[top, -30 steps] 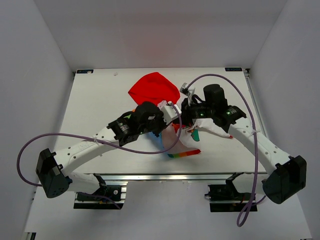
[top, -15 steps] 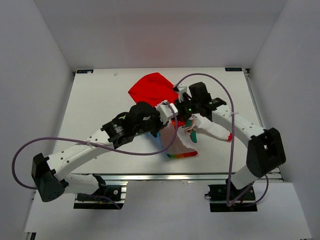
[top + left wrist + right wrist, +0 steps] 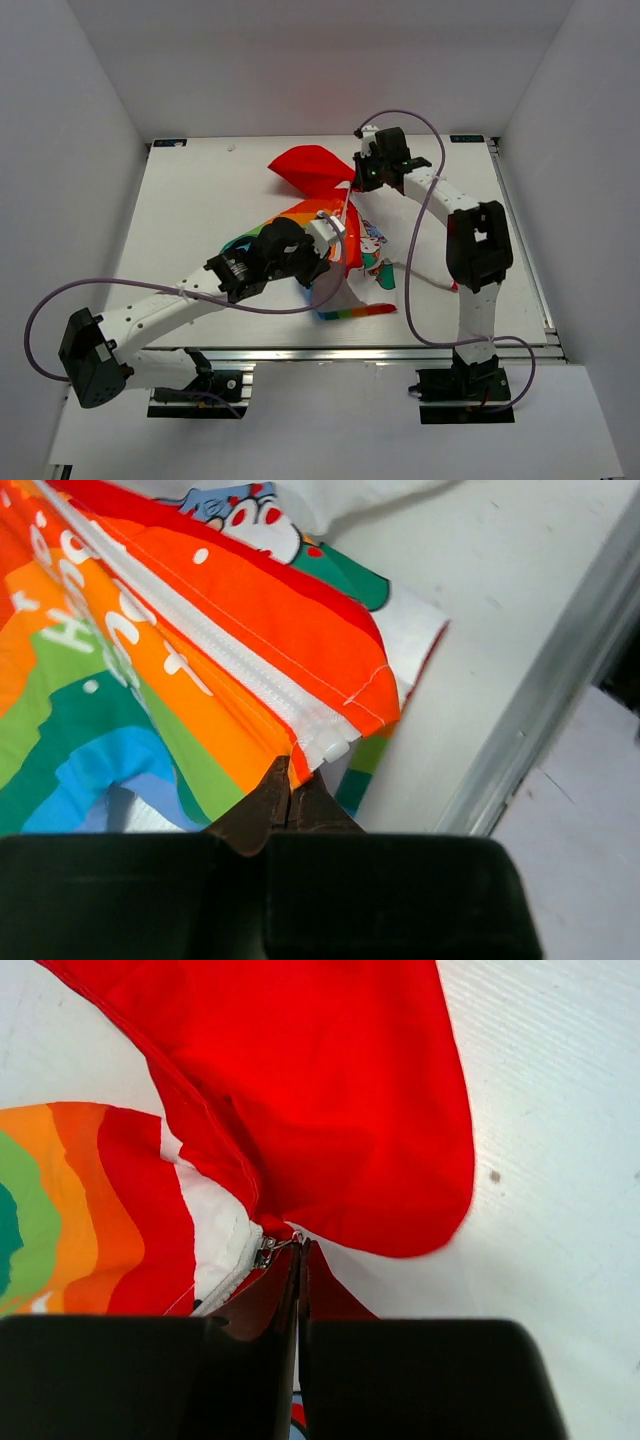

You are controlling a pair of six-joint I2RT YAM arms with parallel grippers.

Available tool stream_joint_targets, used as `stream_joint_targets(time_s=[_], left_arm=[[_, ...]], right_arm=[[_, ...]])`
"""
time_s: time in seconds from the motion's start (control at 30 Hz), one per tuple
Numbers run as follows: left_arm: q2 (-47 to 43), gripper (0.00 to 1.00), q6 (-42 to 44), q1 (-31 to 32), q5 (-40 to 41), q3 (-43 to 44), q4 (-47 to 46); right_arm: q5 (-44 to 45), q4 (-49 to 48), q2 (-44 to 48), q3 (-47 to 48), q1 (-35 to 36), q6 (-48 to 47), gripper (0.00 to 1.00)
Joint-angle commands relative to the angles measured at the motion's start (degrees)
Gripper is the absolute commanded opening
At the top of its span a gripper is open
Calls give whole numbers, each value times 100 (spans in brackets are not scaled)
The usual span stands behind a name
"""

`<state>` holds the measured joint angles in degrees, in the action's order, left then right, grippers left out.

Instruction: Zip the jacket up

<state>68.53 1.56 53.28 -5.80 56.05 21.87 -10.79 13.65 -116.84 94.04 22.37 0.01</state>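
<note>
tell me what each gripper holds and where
The left gripper pinches the jacket at the zipper's bottom end; the right gripper pinches its zipper pull by the hood.

The small hooded fabric jacket (image 3: 305, 213) has a plain red hood (image 3: 312, 168), rainbow-striped panels with white lettering, and white zip tape (image 3: 218, 648).
</note>
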Motion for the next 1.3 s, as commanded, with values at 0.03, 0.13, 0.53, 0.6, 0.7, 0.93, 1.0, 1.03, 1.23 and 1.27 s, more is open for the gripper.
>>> stream_joint_targets(time_s=[0.03,0.13,0.53,0.6,0.7,0.93,1.0,1.03,1.23,1.27], left_arm=[[-340,0,-990,60,-1107,-383,204],[-384,0,-1350,69,-1597,-743,73],[-227,98,-2195,113,-1318,-1185,484],[-191,98,-2318,113,-1257,-1071,555],[-217,98,-2589,122,-950,-921,801],[-253,98,-4268,-9,1914,45,2505],[-51,98,-4305,-612,1961,474,2830],[28,98,-4253,-895,1917,599,2884],[-320,98,-4173,-2301,3041,1583,3027],[-488,98,-4121,-2469,2885,1610,2886]], right_arm=[[1235,-1380,-706,930,-303,-107,0],[1614,-1646,-1251,1422,-435,-45,0],[25,-1804,33,478,-523,332,86],[50,-1796,806,-372,-523,411,89],[532,-1630,1852,-1453,-541,815,89],[1921,-708,4026,-3452,-541,1729,89],[2290,-217,4657,-3812,-541,2053,89],[2405,-214,4870,-3901,-541,2099,89],[3108,235,6593,-4569,-541,2029,89],[3152,235,6786,-4744,-549,2029,89]])
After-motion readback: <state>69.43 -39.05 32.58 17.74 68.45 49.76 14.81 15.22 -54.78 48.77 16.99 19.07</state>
